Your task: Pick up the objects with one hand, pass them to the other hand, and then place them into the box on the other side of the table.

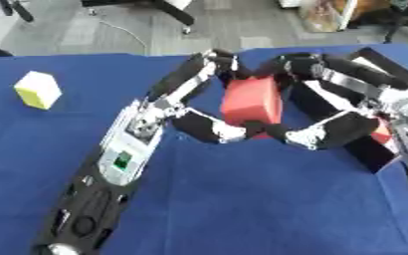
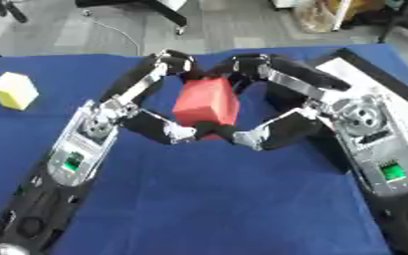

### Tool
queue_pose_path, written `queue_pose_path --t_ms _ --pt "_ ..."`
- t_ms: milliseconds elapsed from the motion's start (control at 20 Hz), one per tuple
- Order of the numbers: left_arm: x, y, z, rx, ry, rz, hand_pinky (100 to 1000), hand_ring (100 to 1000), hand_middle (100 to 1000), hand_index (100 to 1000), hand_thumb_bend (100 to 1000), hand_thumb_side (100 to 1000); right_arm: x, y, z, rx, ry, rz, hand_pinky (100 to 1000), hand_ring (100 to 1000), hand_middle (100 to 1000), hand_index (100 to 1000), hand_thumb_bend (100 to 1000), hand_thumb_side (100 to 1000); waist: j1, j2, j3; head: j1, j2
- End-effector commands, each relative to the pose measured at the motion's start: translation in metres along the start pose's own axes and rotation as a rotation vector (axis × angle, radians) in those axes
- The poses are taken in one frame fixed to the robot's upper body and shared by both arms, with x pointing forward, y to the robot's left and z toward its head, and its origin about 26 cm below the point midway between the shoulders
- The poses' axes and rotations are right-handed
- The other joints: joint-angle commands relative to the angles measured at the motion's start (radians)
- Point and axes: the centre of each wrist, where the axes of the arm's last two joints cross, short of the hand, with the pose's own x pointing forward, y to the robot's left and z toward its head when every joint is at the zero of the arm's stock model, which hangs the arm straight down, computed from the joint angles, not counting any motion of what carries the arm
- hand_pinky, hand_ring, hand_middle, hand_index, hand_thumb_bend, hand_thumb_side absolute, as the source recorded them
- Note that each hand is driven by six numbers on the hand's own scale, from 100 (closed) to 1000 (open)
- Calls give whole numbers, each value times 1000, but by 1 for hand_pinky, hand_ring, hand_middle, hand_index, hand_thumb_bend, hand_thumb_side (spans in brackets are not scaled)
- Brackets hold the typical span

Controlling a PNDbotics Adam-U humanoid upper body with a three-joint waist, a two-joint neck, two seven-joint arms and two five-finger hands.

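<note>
Office or lab: chair base (image 1: 168, 10), grey floor (image 1: 77, 30).

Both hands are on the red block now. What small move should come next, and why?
Probably the left hand should open and let go. The red block is held between both hands above the blue table, and the right hand, nearer the box at the right edge, already curls around it.

We see a matt blue cloth (image 2: 207, 199) covering the table, smooth with faint creases. The red block (image 2: 206, 103) looks like smooth, matt plastic or foam, and so does the yellow block (image 2: 12, 90). Our left hand (image 2: 147, 122) and right hand (image 2: 281, 128) show black plastic shells with silvery metal joints, slightly glossy.
</note>
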Motion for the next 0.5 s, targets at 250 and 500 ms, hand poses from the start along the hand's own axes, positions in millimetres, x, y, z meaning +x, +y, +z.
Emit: queue_pose_path --t_ms 250,500 --pt "2 6 -6 -12 -28 -34 566 473 499 616 390 410 -5 -2 2 40 24 -27 701 744 763 855 322 339 -20 -32 -1 -4 5" --pt "-2 2 -6 -39 -15 -53 571 476 505 624 396 423 -8 -1 2 48 32 -51 674 704 703 778 300 308 -24 -34 1 -5 5"
